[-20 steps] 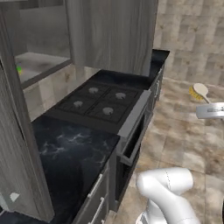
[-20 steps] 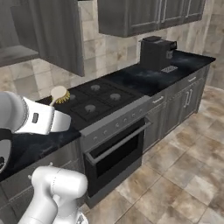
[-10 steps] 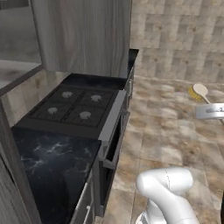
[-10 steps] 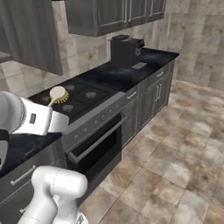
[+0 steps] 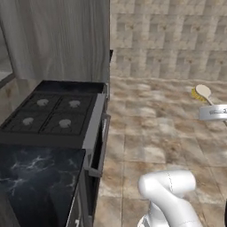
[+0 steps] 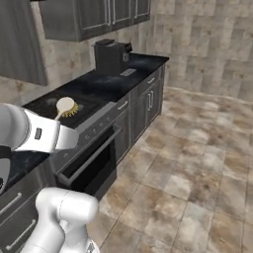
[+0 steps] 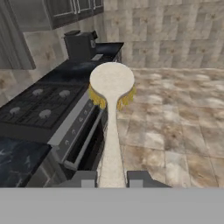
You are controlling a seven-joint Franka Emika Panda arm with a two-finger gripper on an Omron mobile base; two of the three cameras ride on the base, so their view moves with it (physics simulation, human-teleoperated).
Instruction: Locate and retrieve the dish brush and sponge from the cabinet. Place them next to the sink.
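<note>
Fingers (image 7: pixel 112 178) clamped tight on the handle of 1 dish brush (image 7: pixel 112 94), held in the air over the floor beside the stove (image 5: pixel 48 116), bristle head pointing away from the hand. Judging progress: brush looks retrieved but not yet put down, approx. halfway at best (sponge and sink can't be made out here, so sponge pickup + both placements prob. left). Count: 1 brush, 1 stove w/ 4 burners, 1 coffee machine (image 6: pixel 111 55) on the tabletop (image 6: pixel 118 79).

gas stove (image 5: pixel 48 115), oven door (image 6: pixel 91 160), coffee machine (image 6: pixel 111 55)
</note>
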